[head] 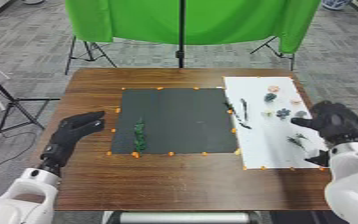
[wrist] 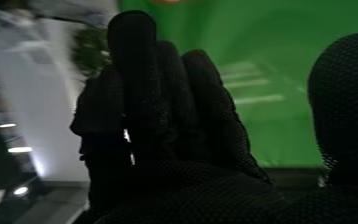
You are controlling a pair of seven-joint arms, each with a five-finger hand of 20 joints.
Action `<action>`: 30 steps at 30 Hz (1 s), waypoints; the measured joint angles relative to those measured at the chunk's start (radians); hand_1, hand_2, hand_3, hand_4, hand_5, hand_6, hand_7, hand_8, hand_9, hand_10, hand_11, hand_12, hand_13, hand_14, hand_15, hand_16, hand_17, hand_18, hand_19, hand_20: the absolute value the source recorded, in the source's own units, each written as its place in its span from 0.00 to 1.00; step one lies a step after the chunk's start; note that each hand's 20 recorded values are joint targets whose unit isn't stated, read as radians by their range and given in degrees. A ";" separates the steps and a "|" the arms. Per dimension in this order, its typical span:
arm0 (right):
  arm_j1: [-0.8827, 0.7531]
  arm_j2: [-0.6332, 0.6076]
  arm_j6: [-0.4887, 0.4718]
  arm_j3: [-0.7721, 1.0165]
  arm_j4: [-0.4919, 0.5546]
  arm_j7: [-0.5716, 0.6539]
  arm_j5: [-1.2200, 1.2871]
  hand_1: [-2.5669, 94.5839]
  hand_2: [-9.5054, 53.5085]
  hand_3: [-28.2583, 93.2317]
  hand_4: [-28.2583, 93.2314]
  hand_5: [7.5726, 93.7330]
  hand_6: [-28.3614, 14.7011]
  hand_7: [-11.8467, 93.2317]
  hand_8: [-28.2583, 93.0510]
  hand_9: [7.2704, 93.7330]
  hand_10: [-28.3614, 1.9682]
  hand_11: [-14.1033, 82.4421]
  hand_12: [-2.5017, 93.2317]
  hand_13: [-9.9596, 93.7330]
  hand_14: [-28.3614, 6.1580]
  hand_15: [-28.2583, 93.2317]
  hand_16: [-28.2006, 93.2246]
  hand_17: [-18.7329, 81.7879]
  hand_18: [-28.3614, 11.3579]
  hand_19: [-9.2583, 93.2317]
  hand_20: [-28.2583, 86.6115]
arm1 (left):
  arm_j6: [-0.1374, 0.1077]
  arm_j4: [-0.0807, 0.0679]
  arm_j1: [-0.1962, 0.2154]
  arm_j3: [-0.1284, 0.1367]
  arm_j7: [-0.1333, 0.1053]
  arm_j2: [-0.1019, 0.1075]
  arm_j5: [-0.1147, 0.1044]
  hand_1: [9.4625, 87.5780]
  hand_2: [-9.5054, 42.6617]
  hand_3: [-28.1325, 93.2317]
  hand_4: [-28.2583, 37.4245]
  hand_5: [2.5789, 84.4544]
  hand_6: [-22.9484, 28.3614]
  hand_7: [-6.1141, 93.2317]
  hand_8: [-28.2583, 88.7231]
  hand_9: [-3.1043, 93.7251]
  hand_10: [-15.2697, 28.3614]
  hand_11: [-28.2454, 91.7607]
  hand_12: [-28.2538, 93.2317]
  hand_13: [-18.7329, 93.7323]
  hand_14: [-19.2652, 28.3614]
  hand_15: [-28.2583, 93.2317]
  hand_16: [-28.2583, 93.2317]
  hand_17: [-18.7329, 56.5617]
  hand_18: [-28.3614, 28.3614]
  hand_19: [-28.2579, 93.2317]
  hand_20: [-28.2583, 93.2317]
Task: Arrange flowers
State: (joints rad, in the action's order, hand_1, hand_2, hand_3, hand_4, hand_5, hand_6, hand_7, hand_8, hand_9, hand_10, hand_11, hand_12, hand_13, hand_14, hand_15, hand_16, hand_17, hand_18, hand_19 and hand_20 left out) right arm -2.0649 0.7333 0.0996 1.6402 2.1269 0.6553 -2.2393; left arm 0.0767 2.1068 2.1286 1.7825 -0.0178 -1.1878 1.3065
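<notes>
Right robot hand point(head: 339, 125) hangs over the right edge of the white sheet point(head: 260, 156), fingers straight and close together, thumb well apart, nothing pinched; that spread looks meant to leave room for a stem. Across the tabletop point(head: 193, 185), the left robot hand point(head: 76, 129) has its fingers extended and empty, left of the dark mat point(head: 177, 122), likely parked there to leave the arranging area free.

Orange markers point(head: 205, 153) dot the mat's border, perhaps to fix or mark it. On the sheet's near half, a loose green sprig point(head: 297, 141) lies below the right hand's side, within easy reach. Another green sprig point(head: 140, 136) lies lengthwise along the mat's left side, probably the arrangement's first piece. Dark stems point(head: 244, 108) lie along the sheet's left edge; beyond sit bluish flowers point(head: 283, 113), then a pink flower point(head: 273, 89), spaced apart, presumably for easier picking.
</notes>
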 measured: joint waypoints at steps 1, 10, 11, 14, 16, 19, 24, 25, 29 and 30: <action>-0.017 0.005 0.000 0.000 -0.009 0.008 0.000 0.35 0.00 0.76 0.00 0.58 0.48 0.24 0.19 0.62 0.32 0.33 0.27 0.74 0.41 0.66 0.46 0.57 0.18 0.87 0.69 | -0.046 -0.009 0.004 -0.017 -0.057 -0.001 -0.003 0.35 0.08 0.72 0.19 0.54 0.58 0.17 0.20 0.49 0.69 0.42 0.32 0.46 0.81 0.48 0.19 0.32 0.76 0.43 0.39; -0.131 0.038 0.016 -0.010 -0.073 0.032 -0.079 0.38 0.00 0.75 0.00 0.62 0.51 0.27 0.19 0.66 0.35 0.39 0.29 0.77 0.46 0.69 0.46 0.61 0.22 0.90 0.70 | -0.267 -0.027 0.038 -0.049 -0.220 -0.041 -0.047 0.36 0.05 0.73 0.20 0.55 0.57 0.18 0.20 0.49 0.69 0.42 0.32 0.46 0.79 0.47 0.20 0.33 0.75 0.42 0.40; -0.137 0.040 0.034 -0.012 -0.079 0.032 -0.094 0.39 0.00 0.74 0.00 0.63 0.52 0.28 0.19 0.68 0.35 0.40 0.29 0.78 0.48 0.69 0.46 0.62 0.23 0.90 0.70 | -0.265 -0.027 0.042 -0.045 -0.219 -0.044 -0.049 0.36 0.05 0.73 0.20 0.55 0.57 0.18 0.19 0.49 0.68 0.42 0.32 0.46 0.79 0.47 0.20 0.34 0.75 0.41 0.40; -0.142 0.048 0.127 -0.023 -0.095 0.035 -0.107 0.43 0.00 0.74 0.00 0.67 0.54 0.32 0.19 0.72 0.40 0.43 0.29 0.81 0.53 0.69 0.47 0.65 0.27 0.92 0.70 | -0.262 -0.027 0.055 -0.040 -0.219 -0.048 -0.054 0.36 0.05 0.73 0.19 0.55 0.57 0.18 0.19 0.49 0.68 0.42 0.32 0.46 0.79 0.47 0.20 0.34 0.75 0.41 0.40; -0.141 0.053 0.205 -0.036 -0.106 0.039 -0.107 0.47 0.00 0.74 0.00 0.71 0.58 0.35 0.18 0.76 0.46 0.46 0.29 0.85 0.59 0.69 0.47 0.69 0.29 0.94 0.70 | -0.258 -0.027 0.060 -0.040 -0.218 -0.049 -0.054 0.36 0.05 0.73 0.19 0.55 0.56 0.19 0.19 0.49 0.69 0.42 0.32 0.46 0.79 0.47 0.20 0.34 0.75 0.41 0.40; -0.128 0.055 0.307 -0.068 -0.137 0.053 -0.116 0.61 0.00 0.62 0.03 0.76 0.62 0.37 0.35 0.84 0.54 0.46 0.36 0.92 0.66 0.68 0.49 0.75 0.36 0.98 0.66 | -0.250 -0.027 0.065 -0.040 -0.217 -0.051 -0.054 0.36 0.06 0.73 0.19 0.55 0.57 0.18 0.19 0.49 0.69 0.42 0.32 0.46 0.79 0.47 0.20 0.34 0.75 0.41 0.40; -0.080 0.054 0.387 -0.112 -0.190 0.068 -0.146 0.69 0.00 0.63 0.04 0.84 0.66 0.37 0.38 0.95 0.62 0.41 0.44 0.99 0.74 0.65 0.50 0.82 0.45 1.00 0.62 | -0.242 -0.027 0.072 -0.040 -0.215 -0.056 -0.055 0.36 0.07 0.73 0.19 0.54 0.57 0.18 0.19 0.49 0.68 0.42 0.32 0.46 0.79 0.47 0.20 0.34 0.75 0.41 0.40; -0.073 0.053 0.385 -0.115 -0.196 0.068 -0.144 0.69 0.00 0.64 0.05 0.85 0.66 0.36 0.38 0.95 0.63 0.40 0.45 0.99 0.75 0.65 0.50 0.82 0.45 1.00 0.62 | -0.242 -0.027 0.074 -0.040 -0.215 -0.056 -0.055 0.36 0.07 0.73 0.19 0.54 0.57 0.18 0.19 0.49 0.68 0.42 0.32 0.46 0.79 0.47 0.20 0.34 0.75 0.41 0.40; -0.057 0.043 0.366 -0.119 -0.203 0.066 -0.130 0.69 0.00 0.66 0.05 0.86 0.66 0.36 0.39 0.97 0.64 0.40 0.45 1.00 0.77 0.65 0.50 0.84 0.47 1.00 0.61 | -0.242 -0.027 0.079 -0.036 -0.215 -0.056 -0.061 0.35 0.07 0.73 0.19 0.55 0.57 0.18 0.19 0.49 0.68 0.42 0.32 0.46 0.79 0.47 0.20 0.34 0.75 0.41 0.40; -0.056 0.040 0.363 -0.119 -0.203 0.064 -0.125 0.69 0.00 0.66 0.05 0.86 0.66 0.36 0.39 0.97 0.65 0.40 0.45 1.00 0.77 0.65 0.50 0.84 0.47 1.00 0.61 | -0.243 -0.027 0.081 -0.035 -0.215 -0.056 -0.063 0.35 0.07 0.73 0.19 0.55 0.57 0.18 0.19 0.49 0.69 0.42 0.32 0.46 0.79 0.47 0.20 0.34 0.75 0.41 0.40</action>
State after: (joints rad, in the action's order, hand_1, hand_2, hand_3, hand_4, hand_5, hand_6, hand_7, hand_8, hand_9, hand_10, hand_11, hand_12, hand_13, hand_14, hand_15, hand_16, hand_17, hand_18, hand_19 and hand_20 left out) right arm -2.1214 0.7733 0.4622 1.5208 1.9243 0.7197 -2.3647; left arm -0.1661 2.0802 2.2094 1.7479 -0.2331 -1.2438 1.2437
